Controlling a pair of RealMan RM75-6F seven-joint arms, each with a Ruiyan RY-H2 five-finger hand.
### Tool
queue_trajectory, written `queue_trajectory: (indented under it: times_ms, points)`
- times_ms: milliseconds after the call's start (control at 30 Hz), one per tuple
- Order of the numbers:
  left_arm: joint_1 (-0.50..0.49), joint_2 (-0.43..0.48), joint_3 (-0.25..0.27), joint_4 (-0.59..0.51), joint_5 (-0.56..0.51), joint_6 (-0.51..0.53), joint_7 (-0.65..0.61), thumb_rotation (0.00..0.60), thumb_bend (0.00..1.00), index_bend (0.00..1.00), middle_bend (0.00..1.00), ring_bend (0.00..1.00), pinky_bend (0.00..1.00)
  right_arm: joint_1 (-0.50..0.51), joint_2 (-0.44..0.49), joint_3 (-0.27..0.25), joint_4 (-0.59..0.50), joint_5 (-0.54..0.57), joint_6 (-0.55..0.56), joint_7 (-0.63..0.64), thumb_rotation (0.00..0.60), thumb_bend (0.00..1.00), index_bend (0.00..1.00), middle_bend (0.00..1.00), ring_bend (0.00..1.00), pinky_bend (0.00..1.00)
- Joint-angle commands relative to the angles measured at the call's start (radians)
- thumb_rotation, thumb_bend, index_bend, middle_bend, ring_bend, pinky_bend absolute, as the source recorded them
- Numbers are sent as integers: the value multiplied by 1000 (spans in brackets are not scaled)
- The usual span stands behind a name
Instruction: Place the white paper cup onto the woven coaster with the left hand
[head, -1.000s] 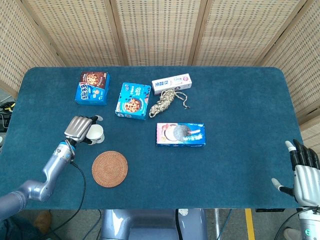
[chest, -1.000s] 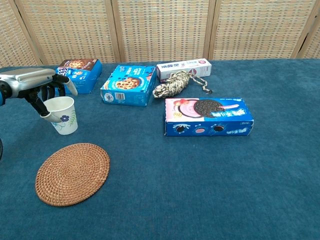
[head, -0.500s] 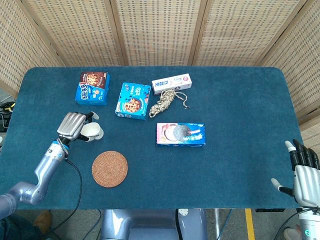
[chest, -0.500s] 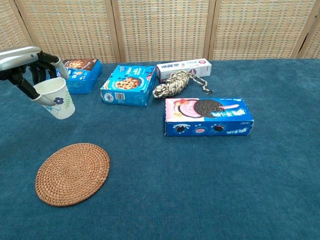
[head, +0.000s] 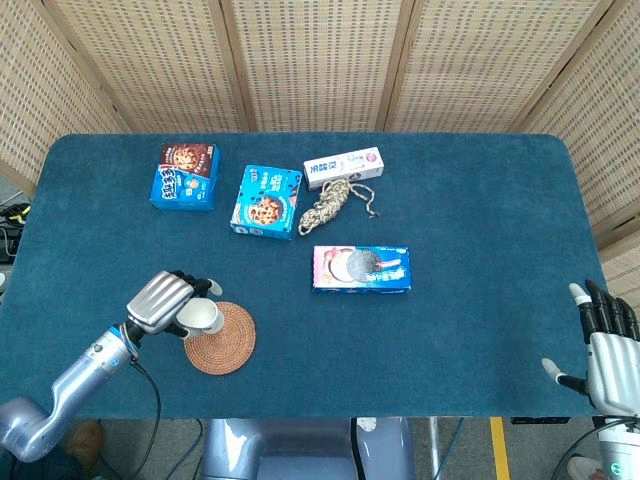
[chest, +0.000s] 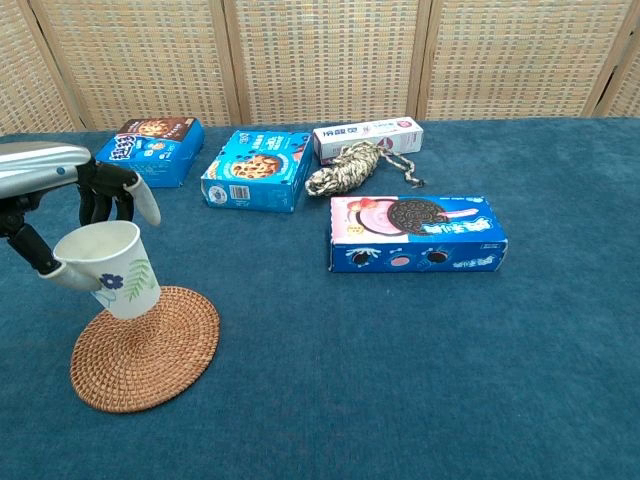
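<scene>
My left hand (head: 165, 300) (chest: 62, 205) grips the white paper cup (chest: 108, 268) (head: 202, 317), which has a blue flower and green leaves printed on it. The cup is tilted and hangs over the left part of the round woven coaster (chest: 146, 346) (head: 223, 339); whether its base touches the coaster I cannot tell. My right hand (head: 606, 347) is at the table's near right corner, fingers apart and holding nothing; only the head view shows it.
Two blue cookie boxes (head: 186, 175) (head: 266, 200), a white box (head: 343, 167) and a coil of rope (head: 333, 204) lie along the back. An Oreo box (head: 361, 268) (chest: 416, 233) lies mid-table, to the right of the coaster.
My left hand has lifted the cup and carried it toward me and to the right, from beside the cookie boxes to over the coaster's left part. The right hand has not moved.
</scene>
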Motion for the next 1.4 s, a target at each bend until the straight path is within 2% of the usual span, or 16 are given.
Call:
queue_trajectory:
  times_ms: [33, 767, 833, 967, 1033, 1100, 1333, 1400]
  points:
    - [-10, -17, 17, -17, 16, -17, 40, 600, 0, 342, 502, 495, 467, 0, 0, 0, 0, 0, 1, 0, 600, 0, 56, 0, 0, 0]
    - [-30, -81, 35, 14, -20, -57, 144, 600, 0, 311, 473, 460, 460, 1, 2, -2, 1, -1, -2, 7, 600, 0, 61, 0, 0, 0]
    - [-31, -84, 36, 17, -21, -58, 157, 600, 0, 277, 424, 409, 431, 1, 2, -2, 1, 0, -2, 7, 600, 0, 61, 0, 0, 0]
    - [-34, -86, 38, 19, -22, -62, 172, 600, 0, 140, 173, 210, 324, 1, 3, -2, 2, 1, -2, 10, 600, 0, 61, 0, 0, 0]
    - [-35, -85, 38, 18, -17, -56, 181, 600, 0, 70, 103, 157, 285, 0, 3, -1, 2, 2, -1, 12, 600, 0, 61, 0, 0, 0]
    - [-35, -83, 40, 16, -13, -51, 184, 600, 0, 24, 70, 133, 267, 0, 4, -1, 1, 1, -1, 13, 600, 0, 61, 0, 0, 0]
    - [-34, -55, 57, -4, -11, -55, 187, 600, 0, 2, 45, 120, 264, -2, 6, -2, -1, -3, 3, 16, 600, 0, 61, 0, 0, 0]
    - [-31, -40, 61, -16, -17, -56, 185, 600, 0, 0, 14, 72, 228, -2, 7, -3, -1, -4, 4, 16, 600, 0, 61, 0, 0, 0]
